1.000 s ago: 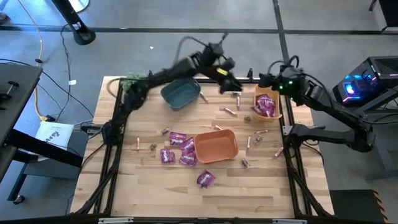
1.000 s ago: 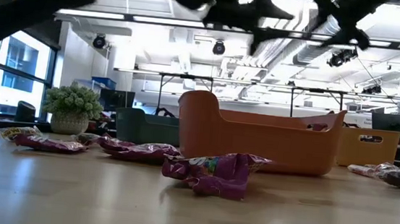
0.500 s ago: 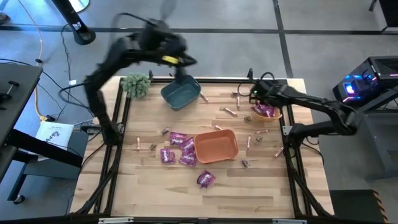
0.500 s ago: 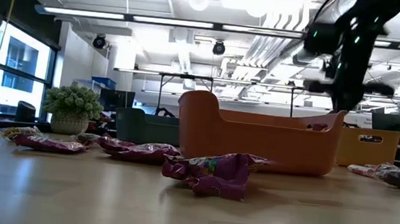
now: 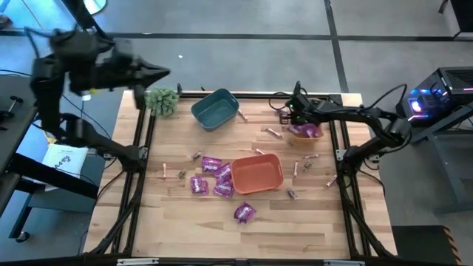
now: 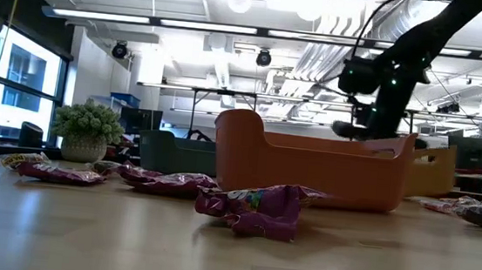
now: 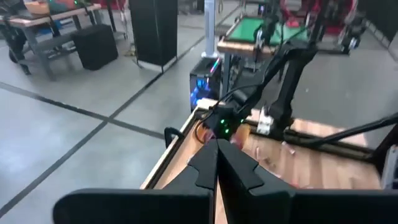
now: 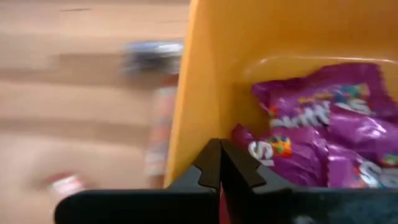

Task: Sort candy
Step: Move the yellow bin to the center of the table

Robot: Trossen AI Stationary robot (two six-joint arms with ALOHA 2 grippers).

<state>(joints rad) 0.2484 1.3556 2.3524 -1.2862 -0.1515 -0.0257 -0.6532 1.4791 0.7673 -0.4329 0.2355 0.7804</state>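
On your wooden table (image 5: 222, 222), the right gripper (image 5: 290, 111), fingers pressed together, reached down upper right into the yellow bin (image 8: 211, 74) holding purple packets (image 8: 323, 130); the clenched left gripper (image 5: 159, 72) hung off-table, upper left.

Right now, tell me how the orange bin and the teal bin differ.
The orange bin sits mid-table with purple packets beside it; the teal bin sits at the far edge near the green plant ball. The orange one looks larger. Both look empty and stand upright.

You have three bins: teal (image 5: 215, 108), orange (image 5: 258, 172) and yellow (image 5: 326, 127). Five purple packets (image 5: 212, 164) lie loose on the desk (image 5: 222, 229), one plant ball (image 5: 162, 100).
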